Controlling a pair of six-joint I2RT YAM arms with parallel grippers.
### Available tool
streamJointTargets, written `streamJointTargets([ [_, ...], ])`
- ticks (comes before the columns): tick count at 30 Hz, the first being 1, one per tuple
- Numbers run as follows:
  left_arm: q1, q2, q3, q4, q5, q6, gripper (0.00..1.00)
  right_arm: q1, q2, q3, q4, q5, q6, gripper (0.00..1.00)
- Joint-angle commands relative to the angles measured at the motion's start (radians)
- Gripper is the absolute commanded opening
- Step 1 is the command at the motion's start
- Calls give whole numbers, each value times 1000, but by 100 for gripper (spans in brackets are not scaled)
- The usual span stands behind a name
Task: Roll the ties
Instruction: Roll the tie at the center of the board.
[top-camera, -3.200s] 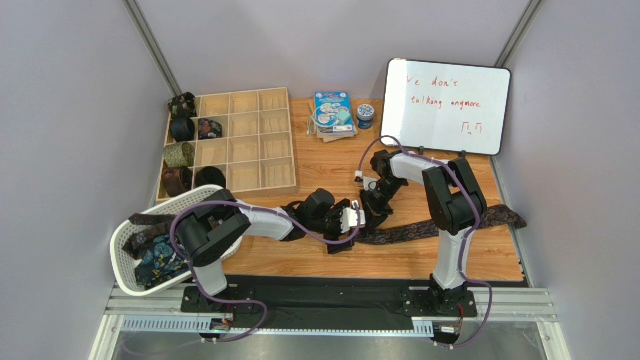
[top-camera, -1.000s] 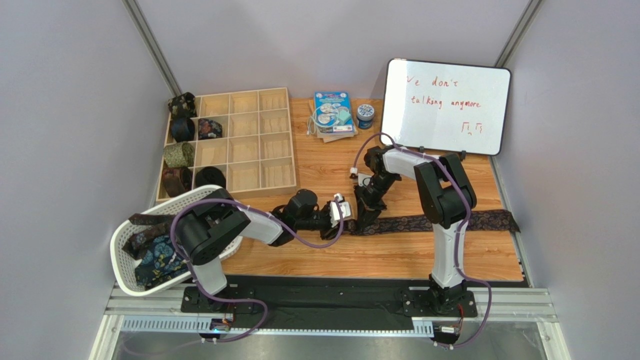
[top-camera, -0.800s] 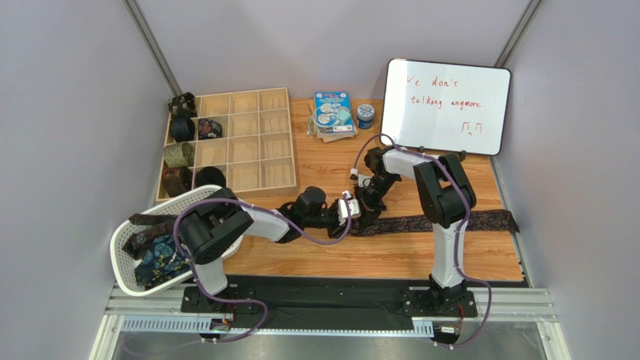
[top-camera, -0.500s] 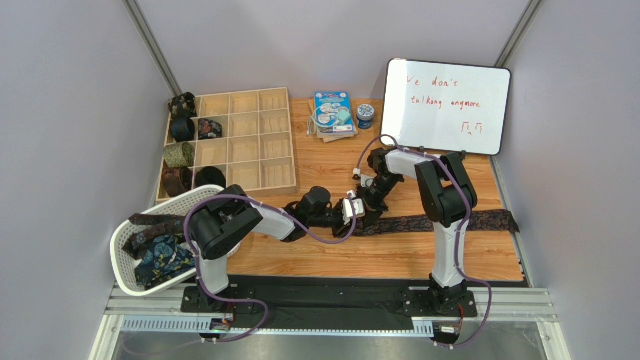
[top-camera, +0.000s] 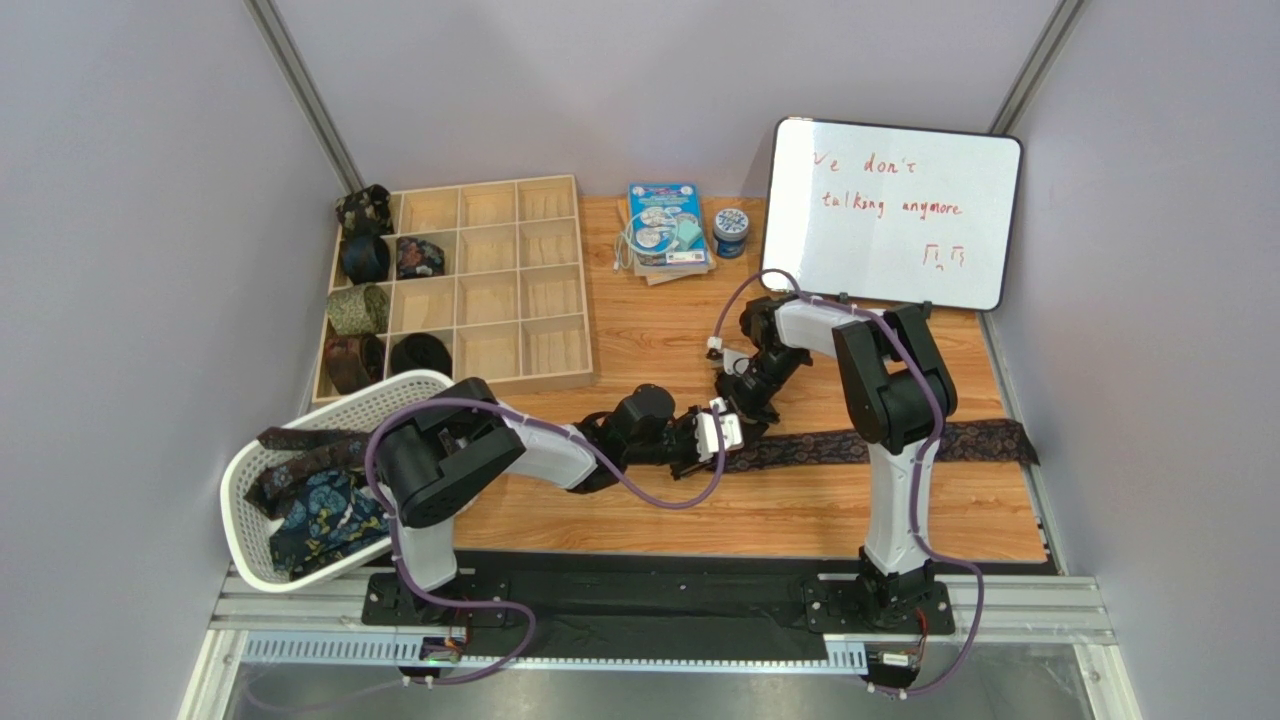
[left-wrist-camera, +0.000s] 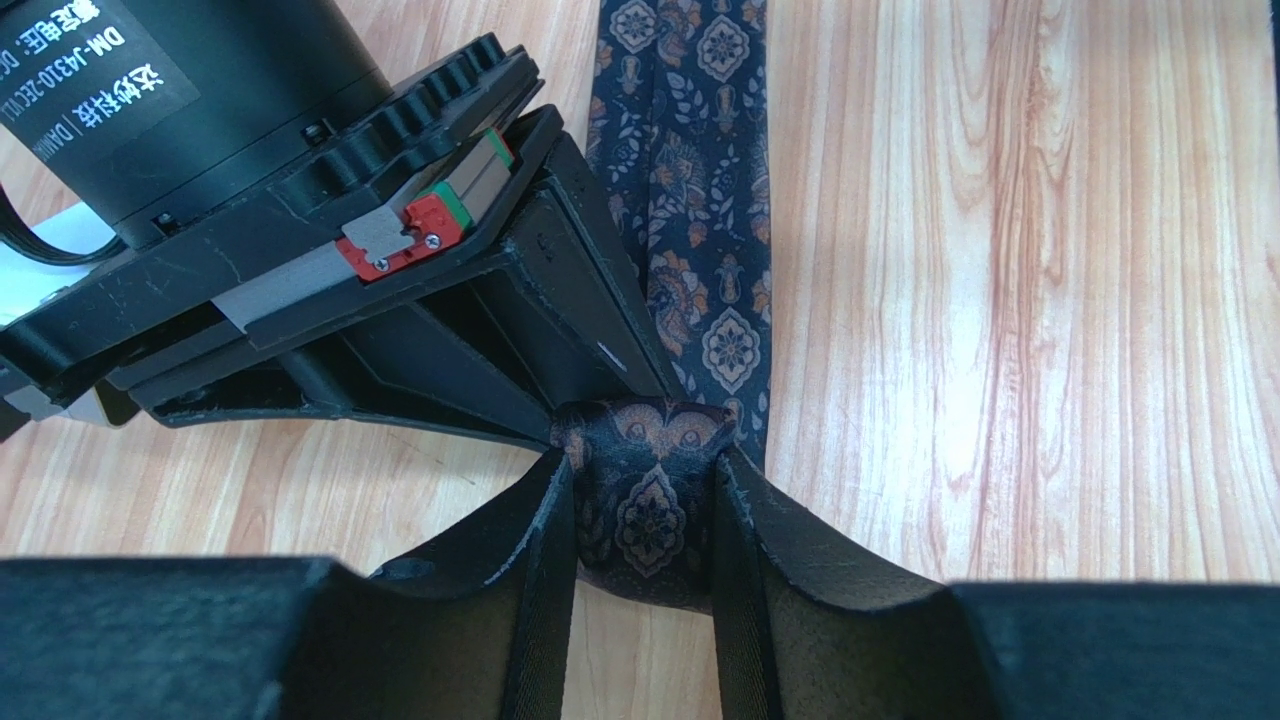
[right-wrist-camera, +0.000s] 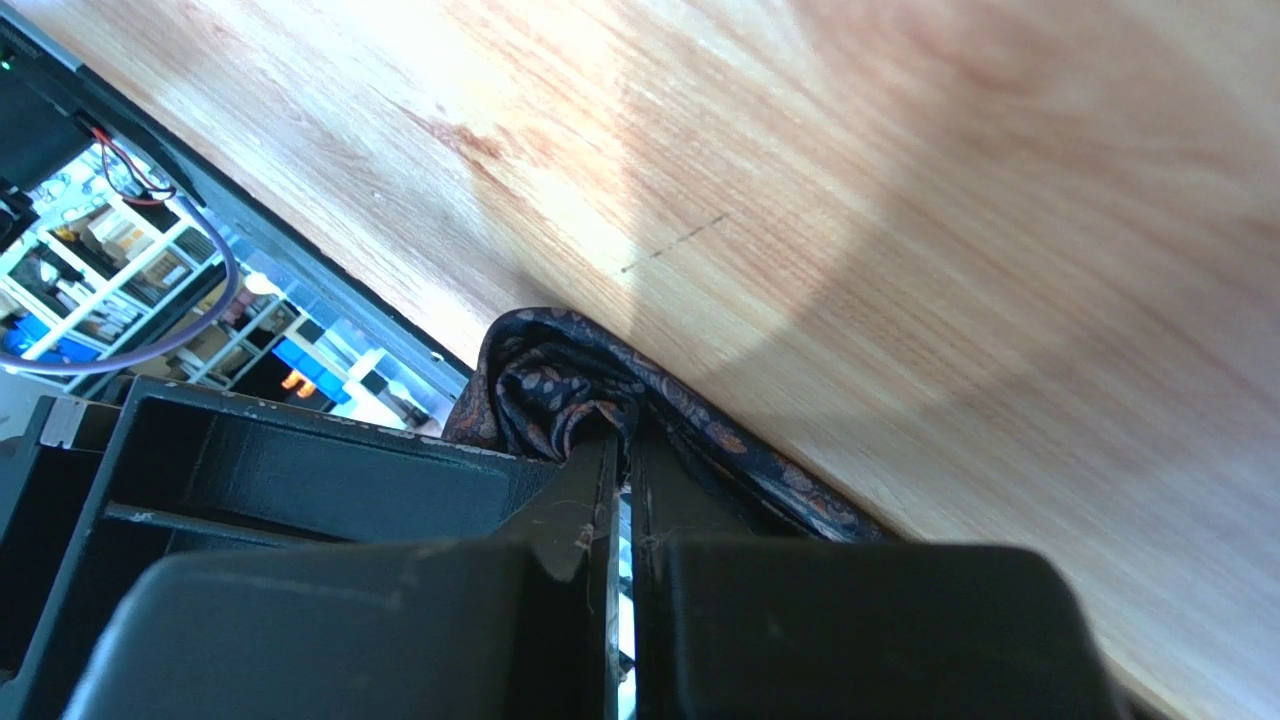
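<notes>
- Left gripper (left-wrist-camera: 643, 518) is clamping its jaws on the rolled end of the tie (left-wrist-camera: 699, 225).
- Right gripper (right-wrist-camera: 619, 450), jaws together, is pinching that end too.

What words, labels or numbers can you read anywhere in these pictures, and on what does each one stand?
"We don't talking anymore" (first letter partly cut off): red handwriting on the whiteboard.
"达妙科技" and "DM-J4310-2EC", cut off at the frame edge: white print on the black motor housing in the left wrist view.
Blue packet and small jar: printed, but too small to read.
</notes>
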Motion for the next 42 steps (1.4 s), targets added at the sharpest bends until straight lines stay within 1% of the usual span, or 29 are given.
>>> streamJointTargets([
  [1, -15, 90, -30, -287, -104, 52, 32, 25, 10, -28, 61, 69, -88, 0],
  [4, -36, 119, -11, -326, -133, 66, 31, 21, 4, -25, 55, 63, -89, 0],
  [6, -36, 140, 16, -377, -146, 46, 29, 22, 0, -25, 53, 60, -89, 0],
  [10, -36, 198, 58, -428, -166, 22, 27, 18, -5, -23, 50, 57, -88, 0],
  [15, -36, 206, 31, -380, -147, 29, 24, 9, -13, -23, 40, 50, -95, 0],
  [22, -36, 252, 62, -432, -144, 32, 22, -30, -36, -28, 13, 43, -114, 2],
  [30, -35, 281, 85, -465, -146, 42, 20, -77, -71, -6, -14, 10, -138, 8],
  [38, -35, 303, 100, -500, -132, 40, 19, -114, -88, 24, -36, -40, -157, 12],
  [42, -35, 306, 102, -505, -120, 43, 19, -132, -124, 20, -36, -97, -166, 14],
])
